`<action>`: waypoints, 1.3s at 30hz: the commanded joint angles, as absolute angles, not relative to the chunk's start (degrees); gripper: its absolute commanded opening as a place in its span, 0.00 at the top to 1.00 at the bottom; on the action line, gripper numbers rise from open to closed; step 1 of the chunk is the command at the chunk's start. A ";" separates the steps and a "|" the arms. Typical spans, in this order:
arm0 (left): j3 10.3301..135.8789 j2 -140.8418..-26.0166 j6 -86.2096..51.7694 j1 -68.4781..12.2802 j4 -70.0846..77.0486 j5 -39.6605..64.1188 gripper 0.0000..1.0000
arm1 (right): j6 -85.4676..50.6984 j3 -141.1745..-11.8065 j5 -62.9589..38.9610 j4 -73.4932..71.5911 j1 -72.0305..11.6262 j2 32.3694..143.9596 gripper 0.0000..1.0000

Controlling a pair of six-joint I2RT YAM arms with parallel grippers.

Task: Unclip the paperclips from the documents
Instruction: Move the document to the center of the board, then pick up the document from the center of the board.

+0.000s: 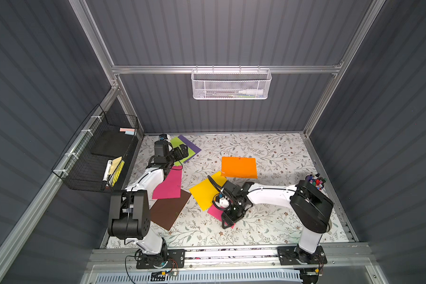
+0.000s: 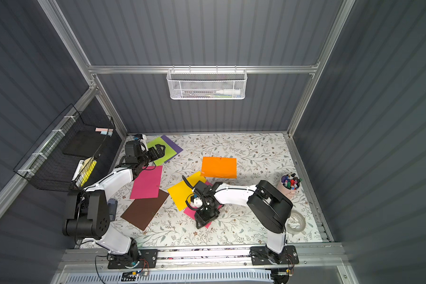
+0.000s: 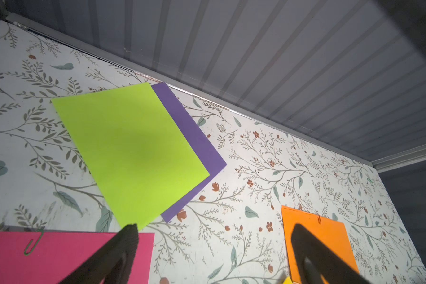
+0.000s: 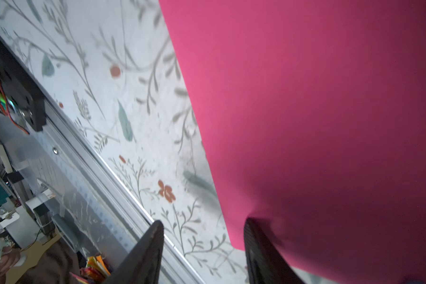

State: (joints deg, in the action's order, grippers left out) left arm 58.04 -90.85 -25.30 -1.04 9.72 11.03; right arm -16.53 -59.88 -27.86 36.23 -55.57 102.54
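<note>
Straddling the magenta sheet's (image 4: pixel 305 123) edge, the right gripper (image 4: pixel 204 221) is poised half-spread, empty — probably seeking a clip; the left gripper (image 3: pixel 214 226), fingers wide apart, hangs near a green paperclip (image 3: pixel 32 243).

I am seeing the right gripper (image 2: pixel 202 223) hanging low over the magenta sheet (image 2: pixel 188 212) that is lying partly on top of the yellow sheet (image 2: pixel 180 194); the left gripper (image 2: pixel 161 149) is hovering above the lime green sheet (image 2: pixel 154 142), which is overlapping the purple sheet (image 2: pixel 173 145).
</note>
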 commanded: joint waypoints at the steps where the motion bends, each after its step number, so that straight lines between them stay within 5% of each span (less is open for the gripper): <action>1: 56.44 -87.77 -24.87 -2.41 7.71 13.35 0.01 | -18.85 -57.67 -25.71 41.19 -55.13 98.77 0.42; 8: 52.46 -85.12 -24.89 -10.84 4.52 14.27 0.04 | -20.54 -59.57 -22.10 41.97 -48.86 90.43 0.32; 16: 48.07 -85.96 -23.63 -20.97 1.62 19.52 0.20 | -33.87 -50.35 -10.92 33.89 -39.32 81.50 0.18; 28: 49.39 -95.00 -22.49 -33.00 -1.94 21.04 0.29 | -41.52 -43.90 -7.73 23.28 -35.90 86.46 0.18; 39: 49.60 -98.89 -23.19 -35.36 -4.64 19.73 0.32 | -38.12 -49.04 -19.87 18.46 -34.18 97.10 0.18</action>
